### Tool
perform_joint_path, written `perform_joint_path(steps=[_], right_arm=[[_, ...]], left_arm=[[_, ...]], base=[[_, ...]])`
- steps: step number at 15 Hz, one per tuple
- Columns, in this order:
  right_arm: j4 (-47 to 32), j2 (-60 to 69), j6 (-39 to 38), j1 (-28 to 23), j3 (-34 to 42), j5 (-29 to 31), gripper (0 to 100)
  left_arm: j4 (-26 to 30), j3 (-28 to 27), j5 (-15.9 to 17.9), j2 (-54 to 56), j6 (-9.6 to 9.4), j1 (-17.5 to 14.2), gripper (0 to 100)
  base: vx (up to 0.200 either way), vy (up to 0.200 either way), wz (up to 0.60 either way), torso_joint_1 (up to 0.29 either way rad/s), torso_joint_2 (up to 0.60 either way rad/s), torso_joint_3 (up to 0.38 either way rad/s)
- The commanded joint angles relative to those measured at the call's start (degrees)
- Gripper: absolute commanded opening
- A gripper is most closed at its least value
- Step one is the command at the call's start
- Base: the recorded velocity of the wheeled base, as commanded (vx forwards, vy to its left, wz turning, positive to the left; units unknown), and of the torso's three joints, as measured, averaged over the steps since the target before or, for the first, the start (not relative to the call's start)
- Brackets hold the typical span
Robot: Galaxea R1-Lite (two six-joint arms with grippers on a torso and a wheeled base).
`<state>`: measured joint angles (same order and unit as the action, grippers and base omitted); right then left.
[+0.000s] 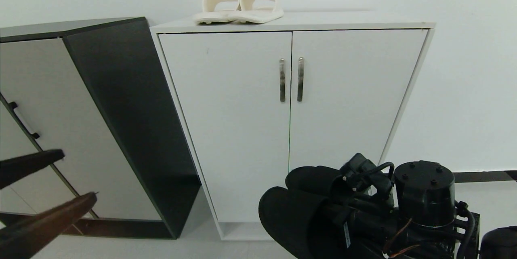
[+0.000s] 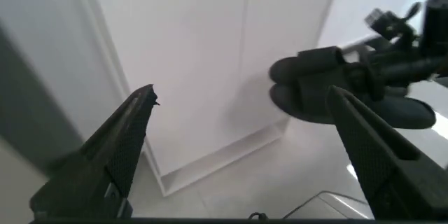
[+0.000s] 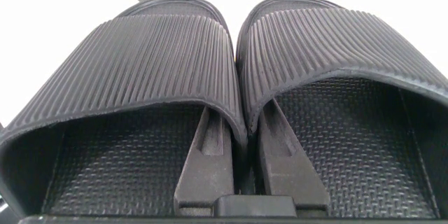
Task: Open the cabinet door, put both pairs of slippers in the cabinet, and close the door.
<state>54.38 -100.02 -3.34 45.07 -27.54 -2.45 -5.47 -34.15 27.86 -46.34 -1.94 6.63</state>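
While its two doors (image 1: 226, 129) stood shut, white cabinet (image 1: 343, 20) with both slipper pairs outside.
Black slippers (image 1: 299, 214) hung low before the right door, right gripper (image 3: 245, 175) with one finger inside each, pinching their inner walls together. Cream slippers (image 1: 238, 8) lay side by side on the cabinet top. Left gripper (image 1: 78, 175) hovered, fingers spread wide, before the dark cabinet (image 1: 133, 121) beside the white one. Metal handles (image 1: 282, 80) flanked the door seam.

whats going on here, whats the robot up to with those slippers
The right claw holds the black slippers pinched together in front of the white cabinet. Both doors are shut. The cream slippers sit on the cabinet's top. The left claw hangs open, low by the dark cabinet.
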Motion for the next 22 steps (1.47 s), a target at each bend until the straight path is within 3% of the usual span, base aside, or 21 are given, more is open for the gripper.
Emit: perform_joint_path(steps=[1, 3, 5, 8, 9, 10, 12, 15, 16, 18, 19, 22], right_arm=[[0.02, -0.35, 0.0, -0.33, 0.03, -0.01, 0], [0.02, -0.44, 0.18, -0.33, 0.03, 0.17, 0], [0.02, -0.44, 0.18, -0.33, -0.06, 0.17, 0], [0.02, -0.61, 0.18, -0.33, -0.06, 0.17, 0], [0.02, -0.61, 0.18, -0.33, -0.06, 0.17, 0], [0.02, -0.61, 0.18, -0.24, 0.03, -0.01, 0], [0.2, -1.84, 0.18, 0.63, -0.15, 0.08, 0], [0.99, -2.11, 0.18, 0.63, 0.2, -0.01, 0], [0.99, -2.28, 0.18, 0.63, 0.12, -0.01, 0], [0.99, -2.19, 0.18, 0.63, 0.2, -0.01, 0], [1.08, -2.19, 0.09, 0.63, 0.2, -0.1, 0], [1.08, -2.19, 0.09, 0.63, 0.2, -0.1, 0]], left_arm=[[-0.59, -8.31, 0.53, -11.67, -0.17, 6.02, 100], [-0.59, -14.11, 0.53, -16.68, 1.76, 9.98, 100], [-0.59, -19.47, 0.01, -22.13, 2.11, 13.85, 100], [-2.96, -24.92, -10.98, -30.83, 3.26, 28.26, 100], [-4.81, -25.09, -12.3, -32.24, 3.7, 30.11, 100], [-10.61, -25.36, -13.79, -35.58, 4.66, 32.92, 100], [-12.46, -30.98, -13.97, -41.29, 6.42, 36.0, 100], [-12.46, -37.75, -12.65, -49.02, 7.83, 36.7, 100], [-12.46, -38.72, -9.49, -50.26, 8.79, 35.38, 100], [-12.37, -41.97, -0.17, -52.36, 13.8, 32.39, 100], [-12.46, -44.34, 1.5, -53.77, 16.18, 31.16, 100], [-12.28, -50.05, -0.43, -59.04, 17.06, 30.63, 100]], base=[[0.0, 0.0, 0.0, 0.0, 0.0, 0.0], [0.0, 0.0, 0.0, 0.0, 0.0, 0.0], [0.0, 0.0, 0.0, 0.0, 0.0, 0.0], [0.0, 0.0, 0.0, 0.0, 0.0, 0.0], [0.0, 0.0, 0.0, 0.0, 0.0, 0.0], [0.0, 0.0, 0.0, 0.0, 0.0, 0.0], [0.0, 0.0, 0.0, 0.0, 0.0, 0.0], [0.0, 0.0, 0.0, 0.0, 0.0, 0.0], [0.0, 0.0, 0.0, 0.0, 0.0, 0.0], [0.0, 0.0, 0.0, 0.0, 0.0, 0.0], [0.0, 0.0, 0.0, 0.0, 0.0, 0.0], [0.0, 0.0, 0.0, 0.0, 0.0, 0.0]])
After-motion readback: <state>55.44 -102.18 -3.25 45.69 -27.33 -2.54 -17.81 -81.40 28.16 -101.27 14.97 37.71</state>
